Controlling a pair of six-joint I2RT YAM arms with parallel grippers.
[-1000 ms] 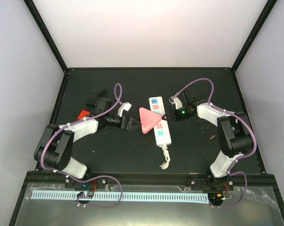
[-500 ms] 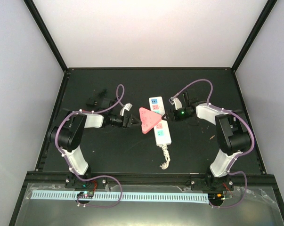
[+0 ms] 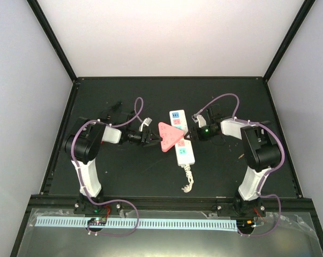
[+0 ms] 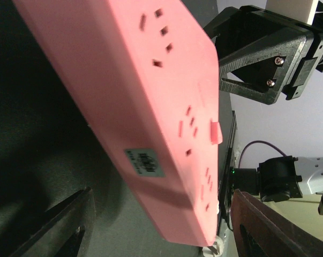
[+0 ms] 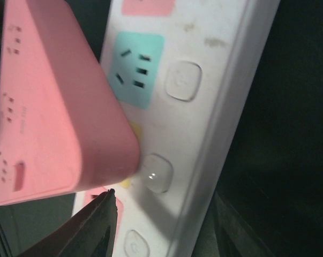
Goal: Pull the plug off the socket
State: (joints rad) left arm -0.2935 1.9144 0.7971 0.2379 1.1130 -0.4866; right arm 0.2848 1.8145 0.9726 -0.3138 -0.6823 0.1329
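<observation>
A pink triangular plug (image 3: 169,135) sits plugged into the white socket strip (image 3: 184,152), which lies mid-table with pastel outlet faces. My left gripper (image 3: 152,140) is open at the plug's left side. In the left wrist view the plug (image 4: 150,107) fills the frame, with one of my fingers (image 4: 65,225) on either side of its near end. My right gripper (image 3: 189,134) is open at the strip's right edge. In the right wrist view its fingers (image 5: 94,227) straddle the strip's right edge beside the plug (image 5: 54,118).
The strip's short frayed cord stub (image 3: 188,179) trails towards the near edge. A black fixture (image 3: 110,113) stands behind my left arm. A small scrap (image 3: 240,156) lies left of my right elbow. Black frame rails border the table.
My left arm has folded back at the elbow and its gripper has come down beside the pink plug. My right gripper has come down a little.
</observation>
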